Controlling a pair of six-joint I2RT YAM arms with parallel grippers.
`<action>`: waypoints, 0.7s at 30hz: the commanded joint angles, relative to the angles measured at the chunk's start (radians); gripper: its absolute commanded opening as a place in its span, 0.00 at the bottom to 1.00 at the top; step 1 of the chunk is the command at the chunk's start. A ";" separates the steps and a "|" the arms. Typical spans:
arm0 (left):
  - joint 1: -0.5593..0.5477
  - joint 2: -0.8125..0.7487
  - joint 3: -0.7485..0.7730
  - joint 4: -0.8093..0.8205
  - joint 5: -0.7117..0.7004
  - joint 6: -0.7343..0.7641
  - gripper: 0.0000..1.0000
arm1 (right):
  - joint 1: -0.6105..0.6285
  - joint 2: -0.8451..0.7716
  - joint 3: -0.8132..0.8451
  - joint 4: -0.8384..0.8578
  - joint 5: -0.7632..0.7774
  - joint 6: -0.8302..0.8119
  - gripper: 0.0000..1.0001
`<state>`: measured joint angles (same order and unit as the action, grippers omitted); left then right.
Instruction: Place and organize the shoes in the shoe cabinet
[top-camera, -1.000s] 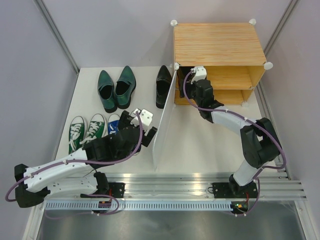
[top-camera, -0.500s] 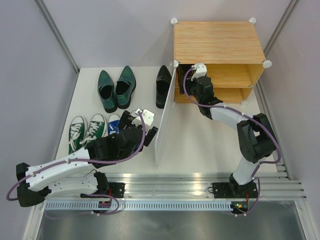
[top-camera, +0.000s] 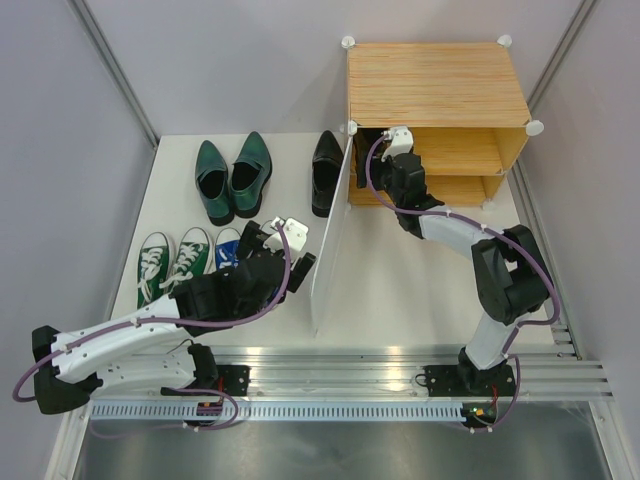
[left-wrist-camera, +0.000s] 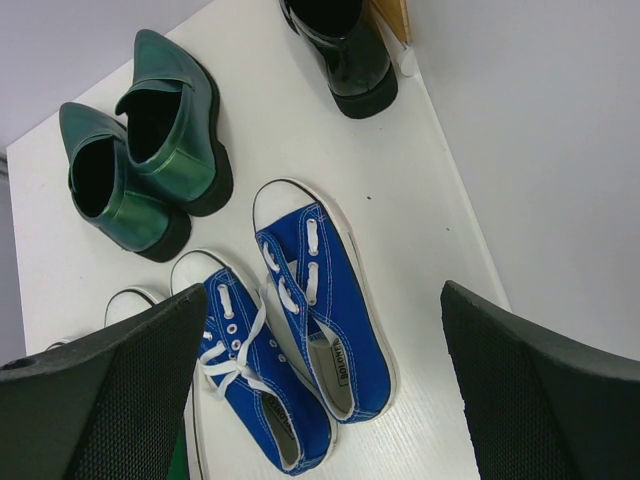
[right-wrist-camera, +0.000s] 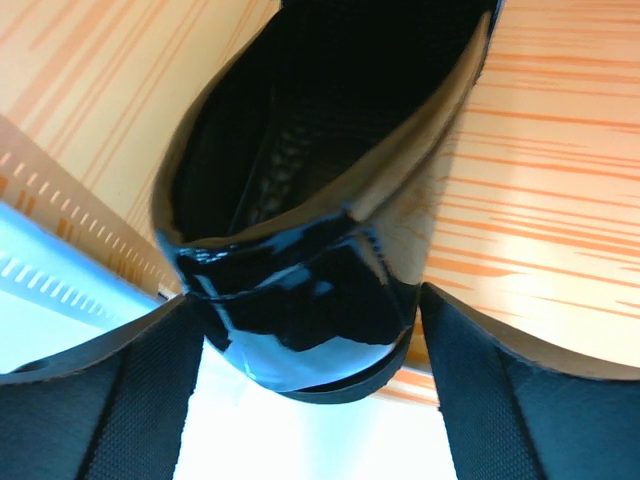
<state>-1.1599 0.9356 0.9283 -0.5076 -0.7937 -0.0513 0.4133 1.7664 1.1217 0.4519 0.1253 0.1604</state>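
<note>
One black shoe (right-wrist-camera: 300, 250) inside cabinet (top-camera: 437, 85); right gripper (right-wrist-camera: 305, 305) astride its heel, hold unclear. Left gripper (left-wrist-camera: 325, 300) spread, empty. Seven shoes (top-camera: 232, 175) lie outside, left of cabinet.

we see the wood-grain shoe cabinet (top-camera: 437, 85) far right, its translucent door (top-camera: 330, 240) swung open toward us. one glossy black shoe (right-wrist-camera: 300, 250) lies on a shelf inside, heel outward; its mate (top-camera: 326, 172) lies just left of the cabinet. dark green pointed shoes (top-camera: 232, 177) sit far left, with green sneakers (top-camera: 172, 262) and blue sneakers (left-wrist-camera: 320, 310) nearer.
</note>
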 joint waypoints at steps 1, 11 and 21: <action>0.006 -0.011 0.020 0.006 0.001 0.022 1.00 | 0.001 0.001 0.047 0.016 -0.050 0.018 0.89; 0.006 -0.031 0.021 0.006 0.016 0.014 1.00 | -0.001 -0.111 0.007 -0.039 -0.047 0.019 0.98; 0.006 -0.041 0.024 0.004 0.021 0.013 1.00 | 0.001 -0.229 -0.117 -0.056 -0.036 0.054 0.92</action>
<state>-1.1576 0.9154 0.9283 -0.5076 -0.7807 -0.0513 0.4149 1.5833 1.0424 0.3870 0.0879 0.1879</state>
